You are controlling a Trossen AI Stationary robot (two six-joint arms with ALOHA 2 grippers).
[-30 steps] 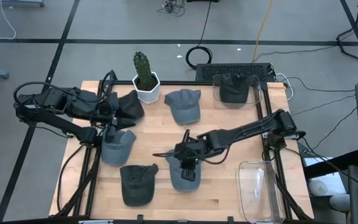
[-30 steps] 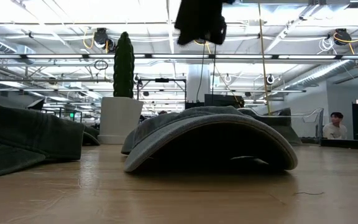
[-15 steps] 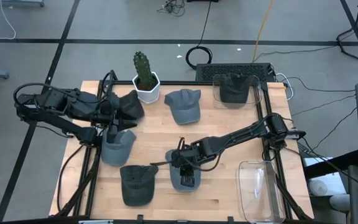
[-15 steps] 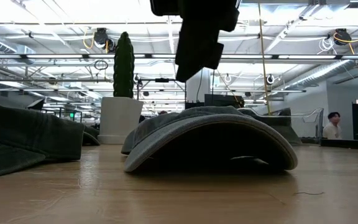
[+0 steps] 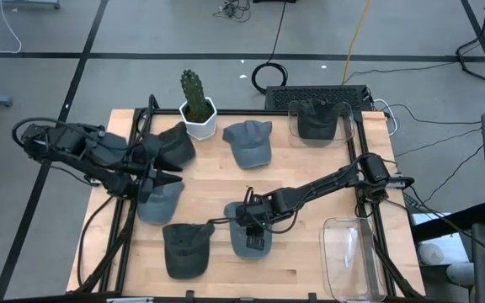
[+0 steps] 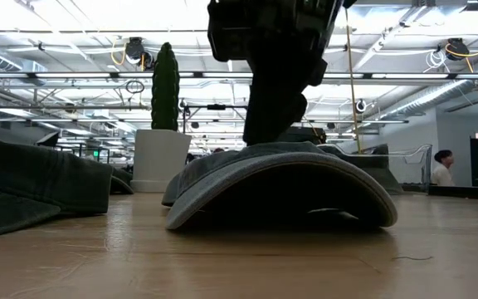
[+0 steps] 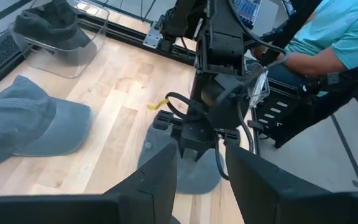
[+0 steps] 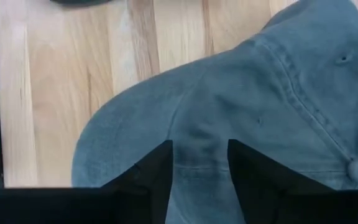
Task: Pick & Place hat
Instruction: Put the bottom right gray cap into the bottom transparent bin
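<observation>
The right gripper (image 5: 255, 238) was down on the blue-grey cap (image 5: 248, 241), well in front of the potted cactus (image 5: 197, 104) on the desk (image 5: 301, 177). From above, the arm hid the contact. The right wrist view filled that in: both fingers (image 8: 148, 171) spread apart, pressing the cap's crown, not clamped on it. The low view showed the gripper touching the top of the cap's dome. The left gripper (image 5: 165, 172) hung beside the cactus, over another grey cap (image 5: 160, 199), fingers parted, holding nothing.
</observation>
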